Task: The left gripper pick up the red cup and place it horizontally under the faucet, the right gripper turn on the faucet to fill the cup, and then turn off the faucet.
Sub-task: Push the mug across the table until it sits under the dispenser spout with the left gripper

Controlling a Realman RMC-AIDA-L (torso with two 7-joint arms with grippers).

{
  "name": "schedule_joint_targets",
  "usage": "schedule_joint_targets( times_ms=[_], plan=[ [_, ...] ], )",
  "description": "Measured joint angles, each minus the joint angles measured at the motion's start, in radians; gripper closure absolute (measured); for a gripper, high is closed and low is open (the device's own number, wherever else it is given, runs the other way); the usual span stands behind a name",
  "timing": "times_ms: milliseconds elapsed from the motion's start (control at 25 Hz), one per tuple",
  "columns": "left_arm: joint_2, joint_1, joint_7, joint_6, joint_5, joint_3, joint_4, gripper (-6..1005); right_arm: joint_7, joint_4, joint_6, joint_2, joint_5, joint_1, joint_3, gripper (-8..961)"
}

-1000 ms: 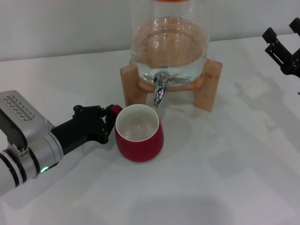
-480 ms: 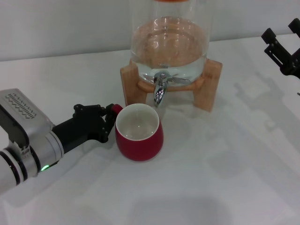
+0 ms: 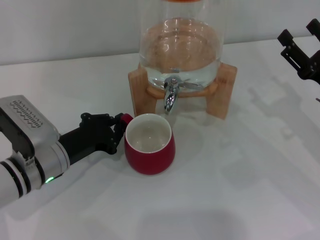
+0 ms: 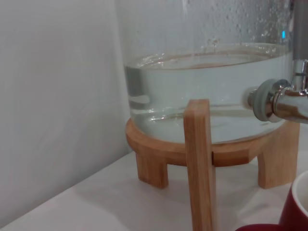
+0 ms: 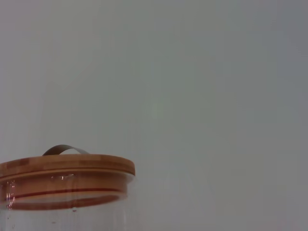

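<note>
Glass dispenser [image 3: 181, 42] on its wooden stand [image 3: 225, 92] held water at twelve o'clock on the white table [image 3: 250, 175]. The red cup [image 3: 149, 145] stood upright just below the faucet [image 3: 171, 96]. The left gripper [image 3: 119, 131] clenched the cup's handle from nine o'clock. The right gripper [image 3: 298, 47] hung at two o'clock; it was wide open and empty.
</note>
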Motion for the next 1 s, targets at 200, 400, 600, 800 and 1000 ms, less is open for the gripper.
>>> schedule_joint_targets(
  times_ms=[200, 400, 600, 800, 1000],
  plan=[
    [0.001, -0.009, -0.006, 0.001, 0.0, 0.002, 0.003, 901, 0.0, 0.0, 0.0, 0.001, 0.0, 0.002, -0.001, 112],
    [0.002, -0.013, -0.008, 0.006, 0.0, 0.002, 0.003, 901, 0.0, 0.0, -0.001, 0.002, 0.002, 0.002, -0.01, 111],
    [0.002, -0.022, -0.008, 0.023, 0.001, 0.013, 0.005, 901, 0.0, 0.0, -0.001, 0.002, 0.003, 0.002, -0.011, 111],
    [0.002, -0.024, -0.009, 0.026, 0.002, 0.016, 0.005, 901, 0.0, -0.009, 0.001, 0.002, 0.002, 0.001, -0.011, 111],
    [0.002, -0.024, -0.008, 0.04, 0.002, 0.015, 0.001, 901, -0.001, -0.009, 0.001, 0.002, 0.001, 0.002, -0.012, 112]
  ],
)
